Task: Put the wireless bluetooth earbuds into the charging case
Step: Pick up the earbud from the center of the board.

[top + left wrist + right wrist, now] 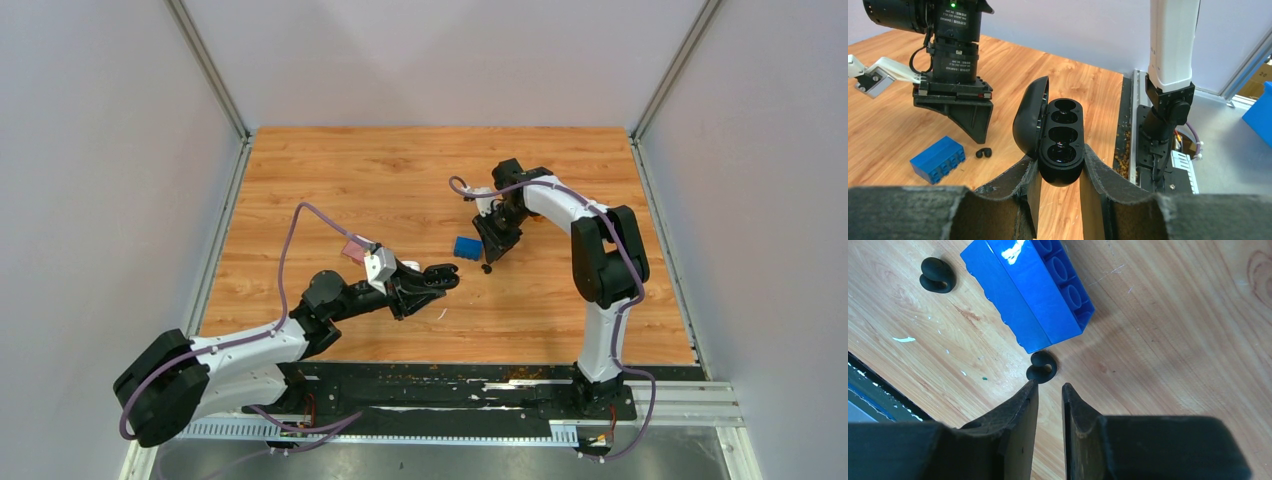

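Nearest, the left fingers [1098, 175] are clamped on the open charging case [1060, 135]. Its wells are empty, so nothing is seated yet. Beyond it, on the surface [400, 170], one earbud [1042, 366] sits near a corner of the blue block [1033, 295], and the second earbud [938, 275] lies free beside it. The right fingers [1020, 410] hover over the first, slightly apart and holding nothing. The block crowds that grasp; open wood lies beyond.

Blue block [467, 246] on wooden table [350, 180]
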You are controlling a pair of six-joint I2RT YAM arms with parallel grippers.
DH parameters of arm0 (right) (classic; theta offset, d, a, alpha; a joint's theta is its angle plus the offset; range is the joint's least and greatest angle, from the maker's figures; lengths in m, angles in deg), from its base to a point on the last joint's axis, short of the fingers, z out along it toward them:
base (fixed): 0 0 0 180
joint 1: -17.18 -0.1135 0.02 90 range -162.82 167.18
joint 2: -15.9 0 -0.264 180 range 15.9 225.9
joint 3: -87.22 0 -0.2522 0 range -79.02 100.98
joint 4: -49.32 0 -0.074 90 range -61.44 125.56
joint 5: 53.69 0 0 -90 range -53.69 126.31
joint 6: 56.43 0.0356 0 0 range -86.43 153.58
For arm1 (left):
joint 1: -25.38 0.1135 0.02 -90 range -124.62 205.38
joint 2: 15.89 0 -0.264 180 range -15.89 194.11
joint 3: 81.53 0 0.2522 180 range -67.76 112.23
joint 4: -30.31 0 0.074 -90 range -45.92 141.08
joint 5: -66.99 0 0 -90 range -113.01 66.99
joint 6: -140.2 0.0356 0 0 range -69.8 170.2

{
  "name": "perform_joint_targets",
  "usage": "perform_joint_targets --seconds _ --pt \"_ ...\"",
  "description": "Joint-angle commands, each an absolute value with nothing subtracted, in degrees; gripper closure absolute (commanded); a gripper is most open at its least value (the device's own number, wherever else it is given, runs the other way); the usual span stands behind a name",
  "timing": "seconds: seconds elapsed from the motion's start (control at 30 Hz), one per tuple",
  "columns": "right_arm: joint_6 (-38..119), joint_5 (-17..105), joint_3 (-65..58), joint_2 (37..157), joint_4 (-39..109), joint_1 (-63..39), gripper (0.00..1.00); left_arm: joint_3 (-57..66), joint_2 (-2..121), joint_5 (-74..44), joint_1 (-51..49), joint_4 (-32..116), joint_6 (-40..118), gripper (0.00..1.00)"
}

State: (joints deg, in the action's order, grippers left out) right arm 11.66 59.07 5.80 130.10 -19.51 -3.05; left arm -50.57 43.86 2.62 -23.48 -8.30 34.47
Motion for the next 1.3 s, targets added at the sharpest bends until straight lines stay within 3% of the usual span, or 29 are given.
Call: perform_joint_targets --seconds 0.0,0.93,1.27 --pt "11.94 59.12 5.7 130.49 -20.14 -3.48 0.75 -48.83 44.25 3.08 -23.22 -9.72 35.0 1.0" --pt "11.32 58.92 5.21 131.98 -20.65 -5.74 0.71 -48.52 44.1 3.03 -23.22 -9.01 34.93 1.0" --pt "11.16 60.31 6.32 131.05 -21.31 -6.11 0.79 -48.34 44.54 3.32 -23.22 -8.75 34.79 1.0"
